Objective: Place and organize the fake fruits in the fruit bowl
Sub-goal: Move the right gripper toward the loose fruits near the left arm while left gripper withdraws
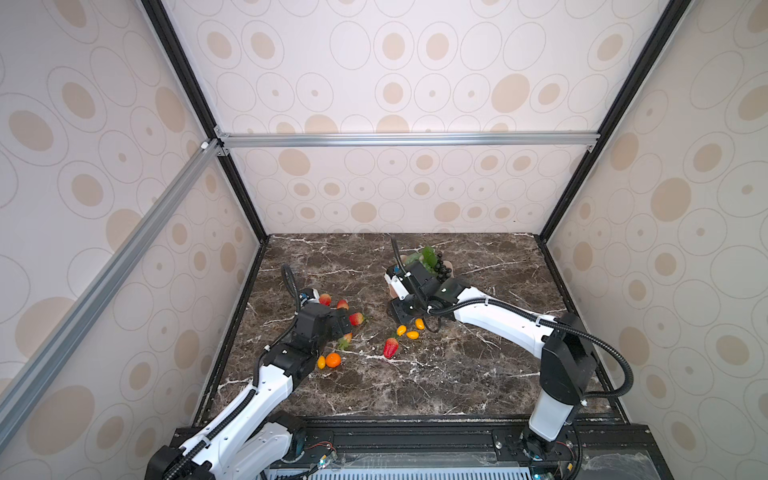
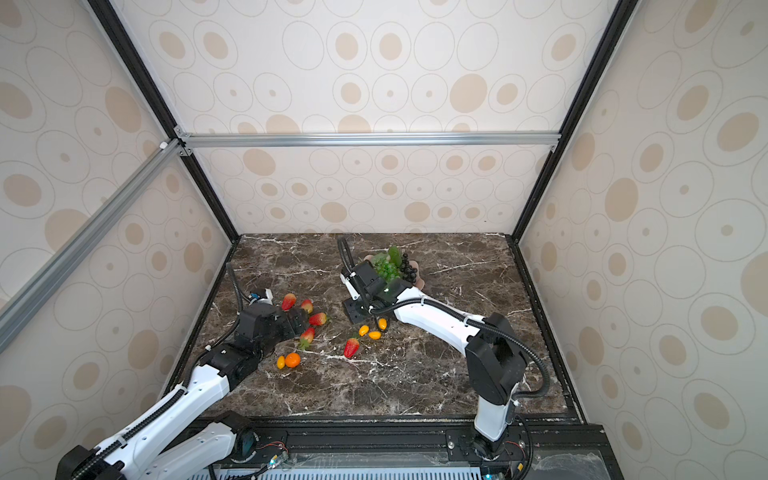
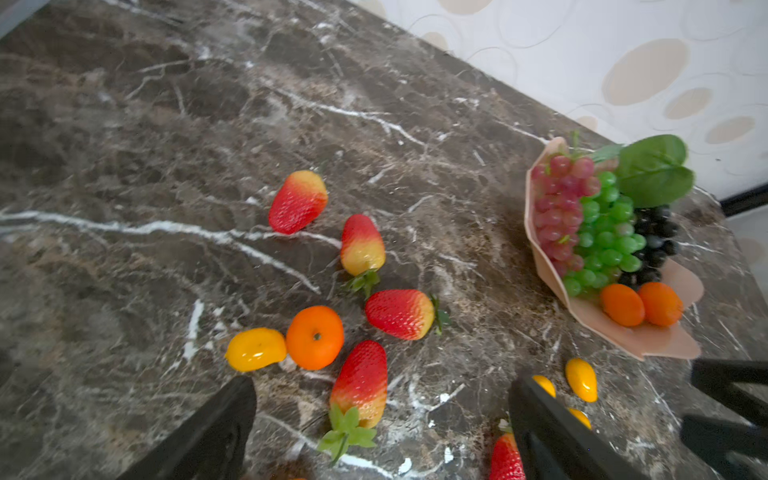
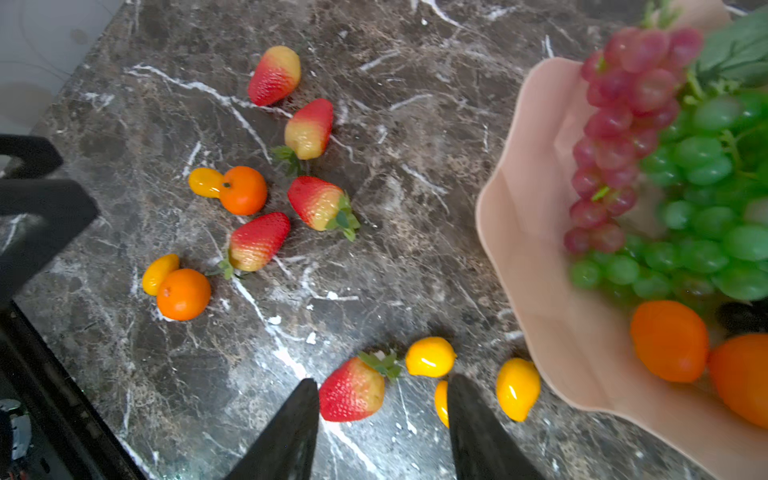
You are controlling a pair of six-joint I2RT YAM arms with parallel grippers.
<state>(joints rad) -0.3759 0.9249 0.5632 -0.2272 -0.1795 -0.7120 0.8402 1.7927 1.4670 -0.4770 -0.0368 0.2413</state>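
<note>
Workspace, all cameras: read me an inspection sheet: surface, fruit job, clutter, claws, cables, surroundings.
Surface: dark brown white-veined marble tabletop.
Job's things: pale pink wavy-rimmed bowl holds red, green and black plastic grape bunches plus two round orange tangerines; five red plastic strawberries, two more tangerines and five small yellow ovals lie outside it.
Clutter: nothing seen.
Claws: left claw open above strawberries; right claw open, empty.
Cables: black corrugated conduits along both arms.
Surroundings: oval-patterned wall panels, aluminium frame.

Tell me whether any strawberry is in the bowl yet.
No, the bowl holds only grape bunches and two tangerines; every strawberry in view lies on the table.
</note>
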